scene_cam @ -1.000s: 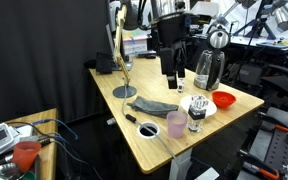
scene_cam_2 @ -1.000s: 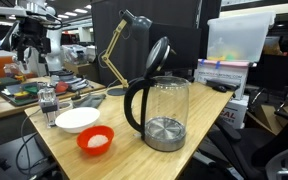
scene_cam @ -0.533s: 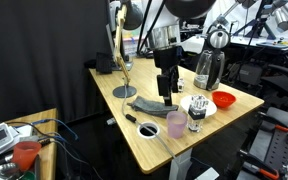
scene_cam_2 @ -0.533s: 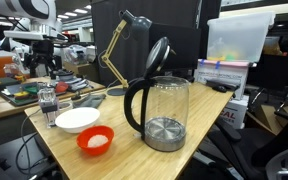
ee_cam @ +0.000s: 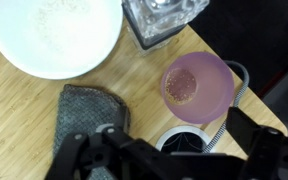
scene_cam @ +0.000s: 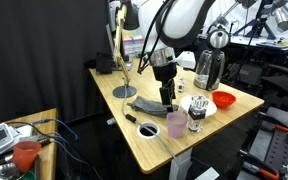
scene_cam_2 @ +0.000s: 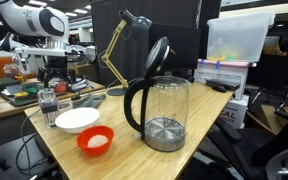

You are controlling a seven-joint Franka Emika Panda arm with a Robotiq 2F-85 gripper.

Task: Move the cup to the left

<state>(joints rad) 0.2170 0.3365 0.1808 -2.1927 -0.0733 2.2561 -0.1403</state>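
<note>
**Trainee:** What state is the tool in, and where is the target?

**Operator:** I read the tool as open. In the wrist view its fingers stand wide apart with nothing between them. The small pale pink plastic cup stands upright on the wooden table. It is ahead of the tool and slightly off its centreline, not yet between the fingers.

**Trainee:** How should the approach be completed?

**Operator:** I would first centre the cup between the fingers, then descend and close on its wall below the rim. The clear drinking glass and the wide white bowl stand beyond the cup. The grey folded cloth and a dark white-rimmed ring lie close beneath the tool.

**Trainee:** And clearance?

**Operator:** The table edge runs just beside the cup on one side. I would lift before translating. In my judgement, the bare wood beside the cloth offers the safest open room.
</note>
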